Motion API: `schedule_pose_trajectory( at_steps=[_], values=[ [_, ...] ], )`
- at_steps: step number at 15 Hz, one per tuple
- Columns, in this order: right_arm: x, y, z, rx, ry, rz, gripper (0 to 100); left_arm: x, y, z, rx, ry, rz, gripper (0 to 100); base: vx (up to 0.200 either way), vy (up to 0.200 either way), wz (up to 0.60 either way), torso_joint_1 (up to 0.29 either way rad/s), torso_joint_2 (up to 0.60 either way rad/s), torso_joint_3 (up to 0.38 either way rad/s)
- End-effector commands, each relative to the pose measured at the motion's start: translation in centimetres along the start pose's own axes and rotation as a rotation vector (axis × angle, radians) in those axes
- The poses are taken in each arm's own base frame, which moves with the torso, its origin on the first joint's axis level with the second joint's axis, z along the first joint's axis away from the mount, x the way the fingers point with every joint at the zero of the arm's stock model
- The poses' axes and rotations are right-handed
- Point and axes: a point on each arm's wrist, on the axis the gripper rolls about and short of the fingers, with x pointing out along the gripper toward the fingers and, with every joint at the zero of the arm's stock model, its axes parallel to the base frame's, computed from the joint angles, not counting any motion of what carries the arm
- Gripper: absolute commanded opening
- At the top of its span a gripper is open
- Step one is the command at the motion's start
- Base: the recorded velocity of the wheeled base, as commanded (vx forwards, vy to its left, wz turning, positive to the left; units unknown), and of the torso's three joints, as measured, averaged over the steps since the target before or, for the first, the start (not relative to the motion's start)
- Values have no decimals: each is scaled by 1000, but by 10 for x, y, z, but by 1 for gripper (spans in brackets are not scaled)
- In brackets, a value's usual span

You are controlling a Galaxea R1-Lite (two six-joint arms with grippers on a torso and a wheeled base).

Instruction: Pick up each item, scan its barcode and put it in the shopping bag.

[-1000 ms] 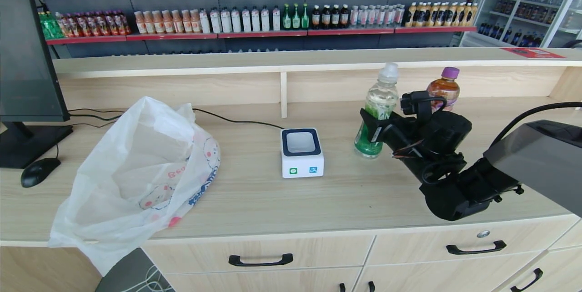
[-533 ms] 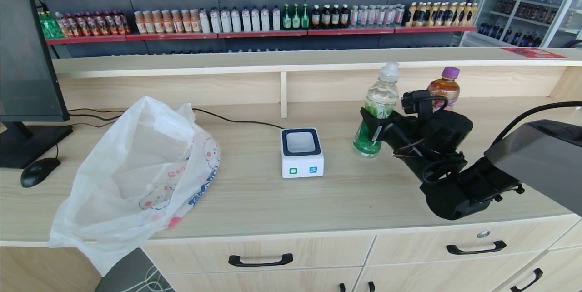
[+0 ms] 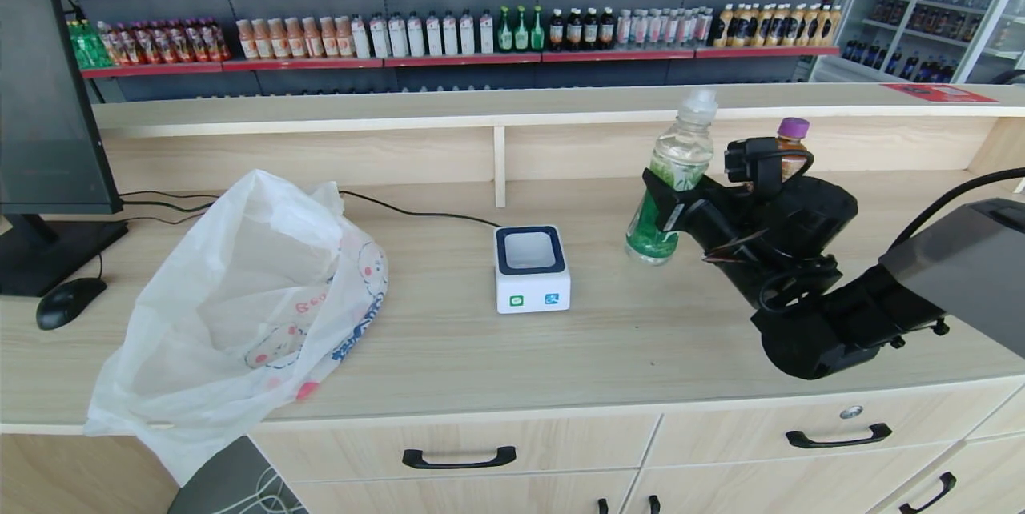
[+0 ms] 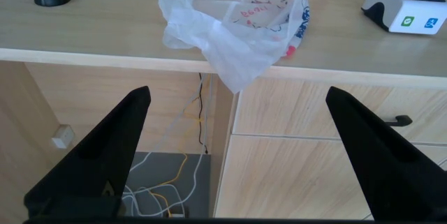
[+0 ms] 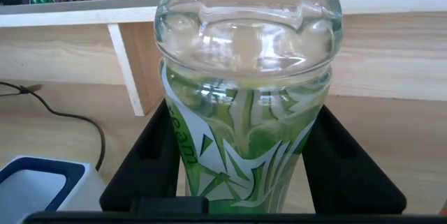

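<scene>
A clear bottle with a green label (image 3: pixel 671 178) hangs tilted just above the counter, right of the white scanner (image 3: pixel 532 268). My right gripper (image 3: pixel 666 208) is shut on its labelled middle; the right wrist view shows the bottle (image 5: pixel 246 112) squeezed between both black fingers (image 5: pixel 143 165). Behind the arm stands an orange drink bottle with a purple cap (image 3: pixel 793 132). The white plastic shopping bag (image 3: pixel 248 298) lies slumped at the counter's left, its mouth facing up. My left gripper (image 4: pixel 237 98) is open, low in front of the drawers below the bag (image 4: pixel 237 21).
A monitor (image 3: pixel 48 98) and a black mouse (image 3: pixel 68 302) sit at the far left. A cable (image 3: pixel 416 214) runs from behind the bag to the scanner. A raised ledge (image 3: pixel 496 110) backs the counter. The dark grey part of my right arm is at the right edge.
My right gripper has lifted the green-label bottle off the counter and carried it slightly up and to the right. The bag and scanner have not moved.
</scene>
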Motion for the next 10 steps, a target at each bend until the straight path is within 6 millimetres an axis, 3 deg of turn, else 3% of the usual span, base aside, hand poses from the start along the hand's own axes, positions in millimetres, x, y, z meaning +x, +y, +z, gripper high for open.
schedule_pose_trajectory(
  at_steps=[1,3,6,10],
  values=[
    [-2,1,19,1,-42,2,0,0,0,0,0,-1,1,100,0,0,0,0,0,0],
    [-10,5,37,-1,-63,16,0,0,0,0,0,1,1,100,0,0,0,0,0,0],
    [-40,14,61,-8,-56,47,0,0,0,0,0,1,1,100,0,0,0,0,0,0],
    [-92,53,81,43,-12,209,0,0,0,0,0,-1,1,100,0,0,0,0,0,0]
  ],
)
